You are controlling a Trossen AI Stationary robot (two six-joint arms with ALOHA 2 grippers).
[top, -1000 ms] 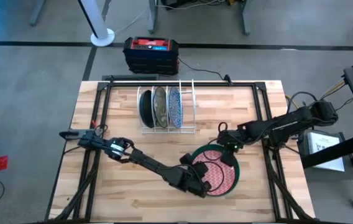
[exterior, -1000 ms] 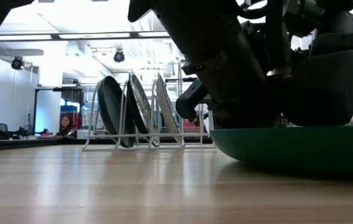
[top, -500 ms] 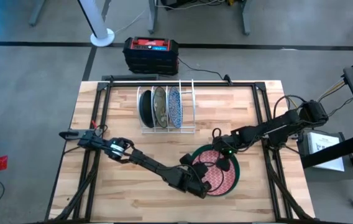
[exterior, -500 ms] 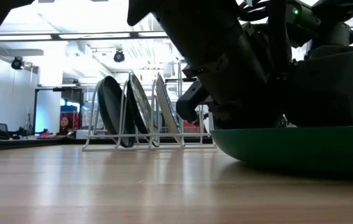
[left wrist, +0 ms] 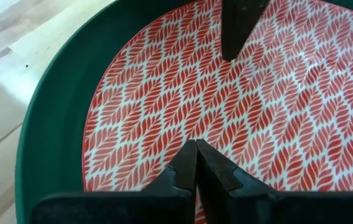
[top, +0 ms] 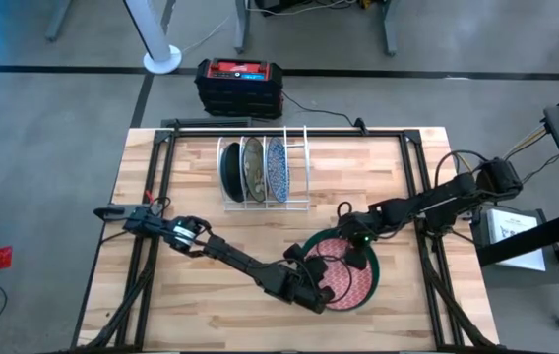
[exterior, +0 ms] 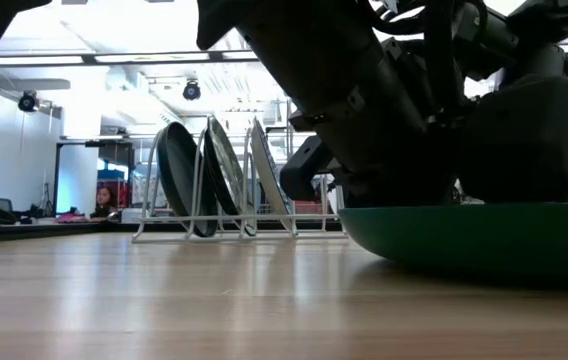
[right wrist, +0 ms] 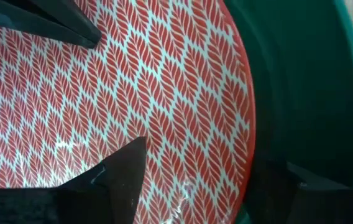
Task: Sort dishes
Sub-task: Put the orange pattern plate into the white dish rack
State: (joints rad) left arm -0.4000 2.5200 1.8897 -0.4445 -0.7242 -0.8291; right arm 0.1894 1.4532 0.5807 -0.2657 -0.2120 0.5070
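Two plates remain near you: the red-and-white plate nested in the green plate. Your right gripper straddles the red plate's rim, fingers apart, gripping nothing yet. The left gripper, fully closed, presses its face. Next, pinch and lift toward the rack.

Red-and-white leaf-patterned plate, plain green plate beneath it, dark teal plate, olive mottled plate, blue speckled plate, white wire rack, pale wooden table
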